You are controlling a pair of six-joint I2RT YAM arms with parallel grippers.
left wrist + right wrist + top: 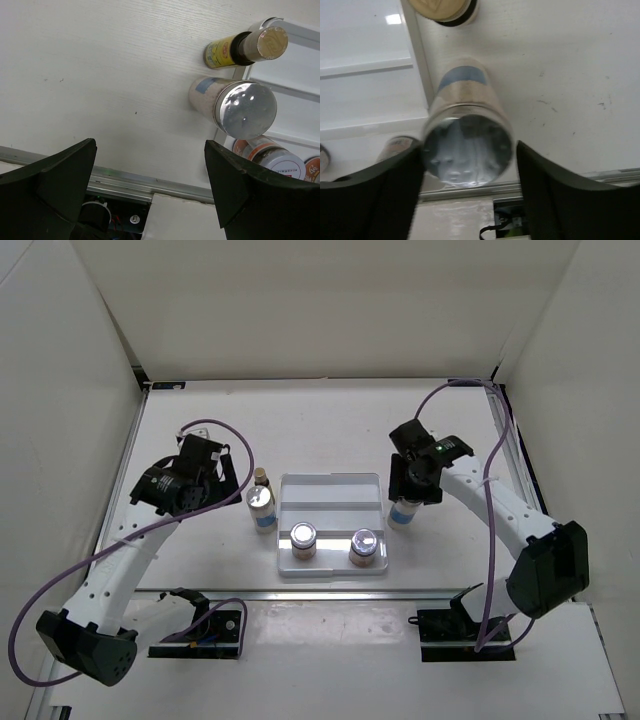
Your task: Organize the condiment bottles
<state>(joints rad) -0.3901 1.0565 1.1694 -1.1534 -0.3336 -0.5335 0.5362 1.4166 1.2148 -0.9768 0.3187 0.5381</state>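
1. The right silver-lidded jar [465, 100] stands upright on the table [200, 420], just beside the right edge of the tray [330, 490]. Its blue label wraps around the jar.
2. The right gripper [469, 150] sits over this jar with one finger on each side of the lid. The jaws are spread about as wide as the jar. The finger nearer the tray looks to be against the lid, while a thin sliver of table shows between the other finger and the jar, so the jar is not clamped.
3. Just behind the jar, a tan cap [442, 7] is cut off by the top edge of the right wrist view. From above, the gripper hides whatever is under that cap.
4. Two squat jars [303, 538] stand side by side on the front step of the tray.
5. Left of the tray, the left silver-lidded jar [235, 105] stands close to the tray's edge, with the left amber bottle [225, 50] just behind it.
6. The left gripper [150, 145] hangs near those two with its fingers spread wide. It holds nothing and touches nothing.
7. The right wrist view is blurred, so the label cannot be read. In the left wrist view, one finger covers part of the squat jars.
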